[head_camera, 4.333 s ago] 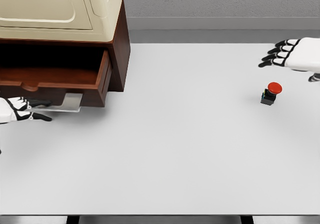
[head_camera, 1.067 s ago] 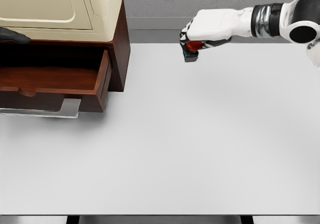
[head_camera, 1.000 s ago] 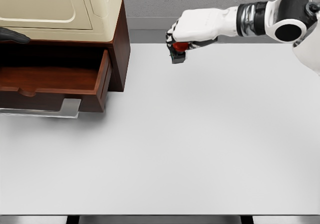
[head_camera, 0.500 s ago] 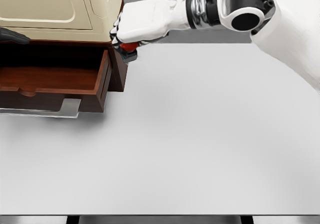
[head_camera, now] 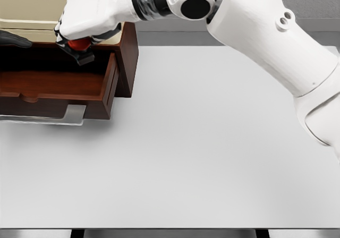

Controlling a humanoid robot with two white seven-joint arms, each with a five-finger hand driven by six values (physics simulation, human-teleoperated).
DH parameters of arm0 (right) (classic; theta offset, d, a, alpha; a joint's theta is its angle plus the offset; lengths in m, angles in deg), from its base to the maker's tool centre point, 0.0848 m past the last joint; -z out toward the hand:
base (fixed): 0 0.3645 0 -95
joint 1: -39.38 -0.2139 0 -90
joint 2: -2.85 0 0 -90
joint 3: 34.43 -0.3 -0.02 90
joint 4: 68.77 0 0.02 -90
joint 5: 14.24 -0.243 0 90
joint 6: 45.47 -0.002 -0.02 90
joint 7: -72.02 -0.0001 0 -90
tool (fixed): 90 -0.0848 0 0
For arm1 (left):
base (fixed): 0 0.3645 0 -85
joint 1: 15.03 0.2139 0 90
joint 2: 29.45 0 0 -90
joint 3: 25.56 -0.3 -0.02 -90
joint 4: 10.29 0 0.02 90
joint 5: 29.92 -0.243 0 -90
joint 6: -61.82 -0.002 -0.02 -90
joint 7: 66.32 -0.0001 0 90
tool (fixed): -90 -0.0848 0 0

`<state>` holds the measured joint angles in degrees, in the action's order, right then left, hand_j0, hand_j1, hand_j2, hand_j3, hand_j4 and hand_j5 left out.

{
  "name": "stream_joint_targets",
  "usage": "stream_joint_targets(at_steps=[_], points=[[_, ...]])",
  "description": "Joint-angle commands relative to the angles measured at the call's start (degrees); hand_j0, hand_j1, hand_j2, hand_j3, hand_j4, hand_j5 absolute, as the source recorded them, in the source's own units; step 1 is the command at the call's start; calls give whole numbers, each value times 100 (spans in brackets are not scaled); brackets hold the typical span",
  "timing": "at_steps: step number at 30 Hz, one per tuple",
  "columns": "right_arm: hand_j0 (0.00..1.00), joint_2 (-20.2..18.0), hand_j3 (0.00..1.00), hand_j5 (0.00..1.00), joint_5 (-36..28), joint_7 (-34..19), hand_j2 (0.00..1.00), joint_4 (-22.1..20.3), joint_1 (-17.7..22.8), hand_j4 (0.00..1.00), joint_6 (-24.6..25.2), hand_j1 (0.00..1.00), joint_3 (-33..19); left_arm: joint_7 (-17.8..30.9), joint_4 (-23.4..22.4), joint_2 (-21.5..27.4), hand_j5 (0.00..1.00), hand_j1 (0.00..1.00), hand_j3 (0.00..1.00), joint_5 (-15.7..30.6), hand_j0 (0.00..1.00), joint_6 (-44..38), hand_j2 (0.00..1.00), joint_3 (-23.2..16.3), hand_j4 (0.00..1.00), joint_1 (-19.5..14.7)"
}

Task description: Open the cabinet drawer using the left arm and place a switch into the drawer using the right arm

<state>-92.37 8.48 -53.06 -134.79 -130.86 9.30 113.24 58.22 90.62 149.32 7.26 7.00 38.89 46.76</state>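
The switch (head_camera: 79, 48), a red button on a small black body, sits in the grip of the right hand (head_camera: 87, 19), above the open drawer (head_camera: 58, 86) near its far right corner. Only part of the red cap and the dark base show beneath the hand; the base hangs tilted just over the shadowed back of the drawer. The mostly black fingers (head_camera: 66, 32) are curled down around the switch and pinch it from above.

The right arm (head_camera: 255, 31) comes in from the right edge and reaches far across the scene to the left, its big white forearm and black joint passing over the far part of the table (head_camera: 212, 153).

The drawer is pulled out toward the near side of the dark brown cabinet (head_camera: 127, 62). Its wooden floor shows bare, and a pale metal handle (head_camera: 69, 115) lies along its near front edge. The cabinet stands at the far left of the table, and a cream-coloured box (head_camera: 32, 9) rests on top of it.

At the left edge, just under the box's lower rim and above the drawer opening, a dark fingertip of the left hand (head_camera: 13, 39) shows. So little of it is in view that I cannot tell how its fingers are held.

The table is white and flat, with a grey wall (head_camera: 313, 4) beyond its far edge.
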Motion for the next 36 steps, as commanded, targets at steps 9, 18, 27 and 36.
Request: stream_joint_targets(at_steps=[9,18,27,36], points=[[55,495,55,55,171,8,55,897,-79,55,23,55,86,8,-1,8,100,100,100,43,100,-18,100,7,100,18],[100,522,100,100,505,8,100,818,-114,100,23,100,77,35,-1,-1,100,100,100,26,100,-18,100,7,100,27],[100,-910,100,100,452,8,100,-1958,334,100,23,100,-45,35,8,-18,100,100,100,35,100,-18,100,7,100,35],[100,-4189,100,100,-814,8,100,-3251,2619,100,23,100,-2034,35,16,-835,100,100,100,-370,100,-18,100,-2,100,-8]])
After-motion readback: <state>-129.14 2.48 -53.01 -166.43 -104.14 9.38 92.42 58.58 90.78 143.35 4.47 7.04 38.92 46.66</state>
